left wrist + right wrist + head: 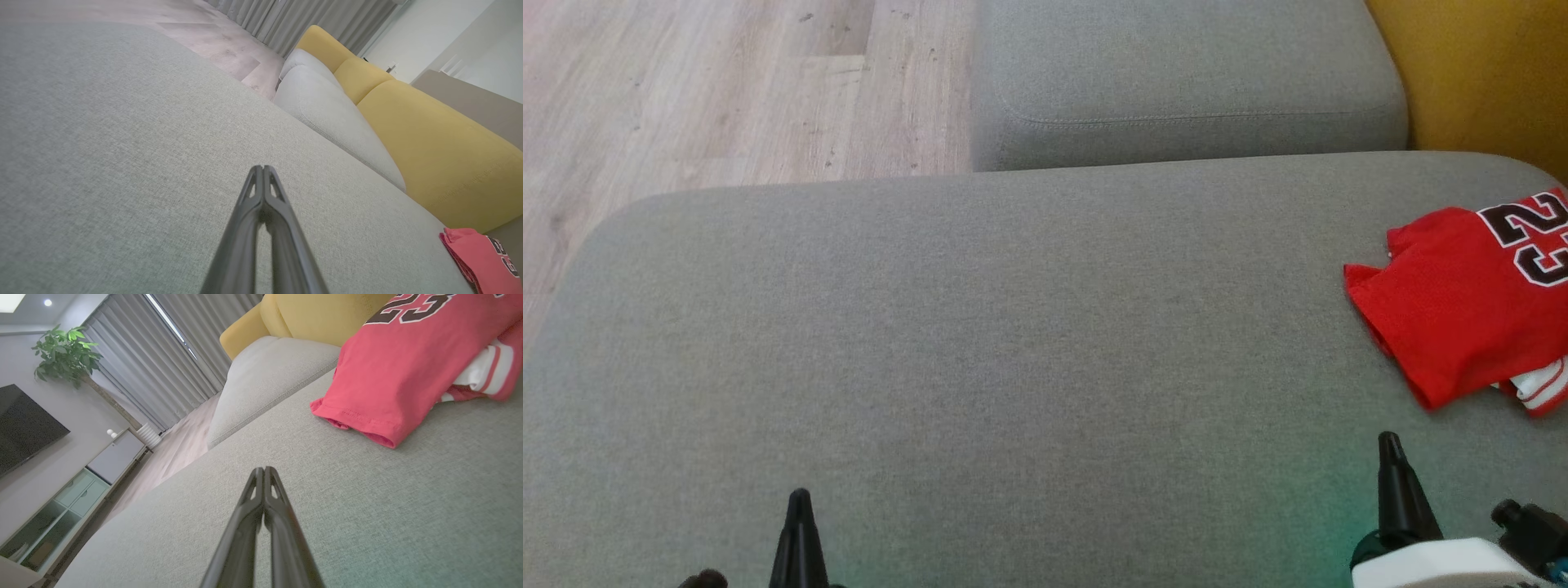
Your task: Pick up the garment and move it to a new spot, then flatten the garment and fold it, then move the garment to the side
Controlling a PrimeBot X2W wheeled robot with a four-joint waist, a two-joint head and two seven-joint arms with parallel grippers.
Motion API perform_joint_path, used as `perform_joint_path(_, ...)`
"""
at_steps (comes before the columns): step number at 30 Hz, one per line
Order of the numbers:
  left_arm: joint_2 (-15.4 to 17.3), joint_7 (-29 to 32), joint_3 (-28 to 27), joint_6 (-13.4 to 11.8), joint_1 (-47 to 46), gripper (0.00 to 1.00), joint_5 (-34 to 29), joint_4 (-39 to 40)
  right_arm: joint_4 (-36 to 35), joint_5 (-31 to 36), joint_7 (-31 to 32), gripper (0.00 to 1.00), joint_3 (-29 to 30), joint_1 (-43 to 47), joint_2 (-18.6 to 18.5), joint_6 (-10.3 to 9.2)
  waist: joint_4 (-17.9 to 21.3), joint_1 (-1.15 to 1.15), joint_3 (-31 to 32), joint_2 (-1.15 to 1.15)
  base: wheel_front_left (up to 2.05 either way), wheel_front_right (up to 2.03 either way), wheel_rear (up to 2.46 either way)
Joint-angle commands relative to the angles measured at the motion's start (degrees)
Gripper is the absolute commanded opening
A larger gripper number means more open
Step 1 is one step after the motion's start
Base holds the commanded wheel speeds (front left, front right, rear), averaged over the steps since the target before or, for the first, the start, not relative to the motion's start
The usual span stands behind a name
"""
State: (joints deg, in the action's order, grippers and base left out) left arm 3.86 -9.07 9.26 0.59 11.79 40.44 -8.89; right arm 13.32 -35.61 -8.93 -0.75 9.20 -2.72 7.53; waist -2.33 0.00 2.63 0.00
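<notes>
Folded garment [1462, 310] beyond right gripper [1390, 445], apart

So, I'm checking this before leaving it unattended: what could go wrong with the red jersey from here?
The shut right end effector hovers near the red jersey; a swing rightward could snag it. The white striped part pokes out beneath the fold, so a nudge could undo it.

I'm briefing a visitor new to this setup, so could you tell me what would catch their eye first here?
The red jersey with a black 23, lying loosely folded at the far right of the grey sofa seat, stands out most. Next come the yellow backrest beyond it and the left gripper and right gripper, both shut, at the near edge.
</notes>
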Motion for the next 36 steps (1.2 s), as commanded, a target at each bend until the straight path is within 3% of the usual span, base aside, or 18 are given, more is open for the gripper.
perform_joint_path(1,0.63,0.1,-1.22,0.47,-3.18,0.0,1.05,1.56,-1.66,-1.31,0.38,0.0,0.09,-2.72,-1.18,-0.01,0.01,0.0,-0.02,0.0,0.0,0.0,0.0)
perform_joint_path(36,0.92,5.74,-6.2,3.28,-9.51,0.0,24.33,-1.27,-0.7,-26.43,5.98,0.0,2.02,-8.14,-1.6,-0.03,1.02,0.0,-1.24,0.0,0.0,0.0,0.0)
